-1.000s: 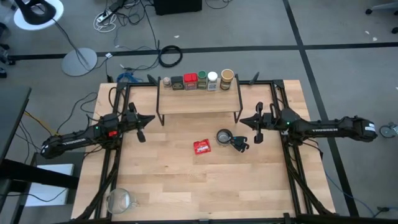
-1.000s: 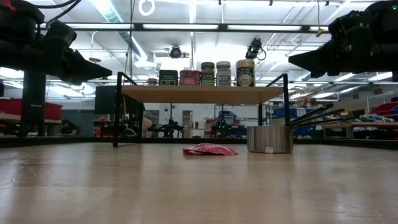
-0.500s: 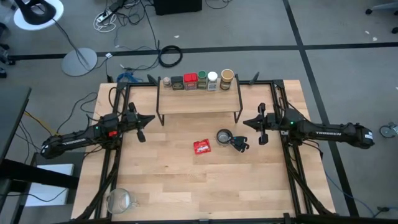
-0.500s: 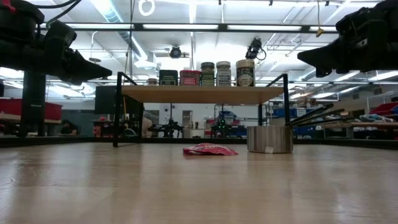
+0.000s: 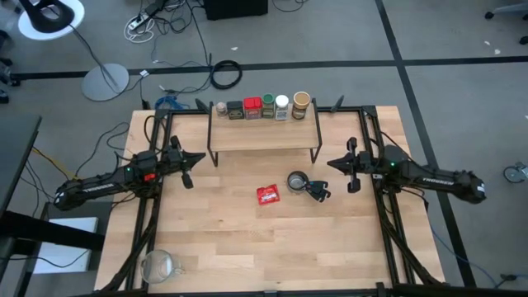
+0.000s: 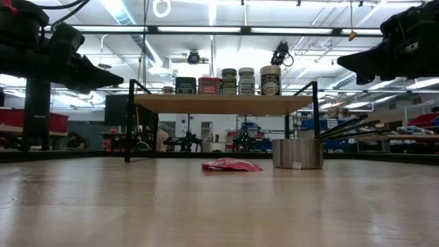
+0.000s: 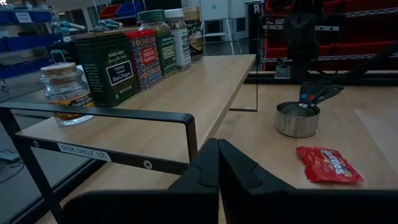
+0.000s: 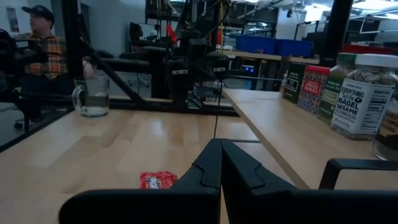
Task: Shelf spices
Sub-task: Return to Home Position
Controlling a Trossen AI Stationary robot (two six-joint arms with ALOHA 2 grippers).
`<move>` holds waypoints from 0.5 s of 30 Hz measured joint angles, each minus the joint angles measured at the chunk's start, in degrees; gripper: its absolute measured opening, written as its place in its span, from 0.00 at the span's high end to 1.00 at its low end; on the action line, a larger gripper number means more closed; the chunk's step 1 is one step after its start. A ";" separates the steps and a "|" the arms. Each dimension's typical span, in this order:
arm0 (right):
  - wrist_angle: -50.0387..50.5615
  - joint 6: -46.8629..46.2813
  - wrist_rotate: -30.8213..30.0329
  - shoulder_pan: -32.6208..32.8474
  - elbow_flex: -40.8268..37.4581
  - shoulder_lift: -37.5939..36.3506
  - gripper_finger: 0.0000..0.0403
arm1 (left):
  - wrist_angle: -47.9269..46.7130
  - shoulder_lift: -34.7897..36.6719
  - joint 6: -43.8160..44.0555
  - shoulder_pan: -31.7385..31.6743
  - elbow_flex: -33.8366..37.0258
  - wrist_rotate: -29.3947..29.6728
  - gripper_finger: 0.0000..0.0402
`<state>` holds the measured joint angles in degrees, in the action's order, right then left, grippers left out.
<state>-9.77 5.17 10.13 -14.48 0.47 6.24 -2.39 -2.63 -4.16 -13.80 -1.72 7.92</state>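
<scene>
Person (image 8: 37, 53): seated in the room beyond the worktop's left edge, in a cap and a plaid shirt.
Left tool (image 5: 191, 162): hangs over the left side of the worktop (image 5: 223, 247), near the shelf's left legs. Fingers (image 7: 205, 171) pressed together, nothing between them.
Glass mug (image 5: 158, 266): front-left corner of the worktop, well apart from everything else.
Shelf (image 5: 264, 136): rear middle of the worktop, light plank top on thin black legs.
Spices (image 5: 262, 107): all on the shelf, upright, in one row along its far edge.
Row, left to right: small clear jar (image 5: 221, 109), standing a little apart; then dark square tin (image 5: 235, 110), red tin (image 5: 252, 107), green jar (image 5: 267, 106), white-capped jar (image 5: 282, 107) and tan-lidded jar (image 5: 301, 105), set close side by side.
Red packet (image 5: 267, 195): flat on the worktop in front of the shelf, about mid-width.
Metal cup (image 5: 296, 180): on the worktop just right of the packet, not touching it. Its black handle (image 5: 318, 191) points away to the right.
Right tool (image 5: 340, 165): hangs over the right side of the worktop, near the shelf's right legs and apart from the cup. Fingers (image 8: 239, 171) pressed together, empty.
</scene>
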 joint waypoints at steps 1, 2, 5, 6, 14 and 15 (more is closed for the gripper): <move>0.99 0.00 0.00 0.00 0.00 -0.85 1.00 | 0.00 0.00 0.00 0.00 0.00 0.00 0.99; 1.97 0.00 0.00 0.00 0.00 -1.66 1.00 | 0.00 0.00 -0.02 0.00 0.00 0.00 0.99; 6.26 0.01 -0.02 -0.02 0.00 -4.06 1.00 | -0.02 0.00 -0.02 0.00 0.02 0.02 0.99; 7.73 0.04 -0.16 0.00 0.00 -4.81 1.00 | -0.01 0.00 -0.03 0.00 0.02 0.03 0.99; 7.77 0.43 -1.07 -0.02 0.02 -6.00 1.00 | 0.00 -0.71 -0.04 -0.07 0.02 0.37 0.99; 7.77 0.44 -1.08 -0.02 0.02 -6.01 1.00 | 0.00 -1.06 -0.04 -0.07 0.02 0.37 0.99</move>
<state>-2.00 5.61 9.05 -14.50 0.49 0.23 -2.39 -3.69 -4.21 -13.87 -1.69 8.29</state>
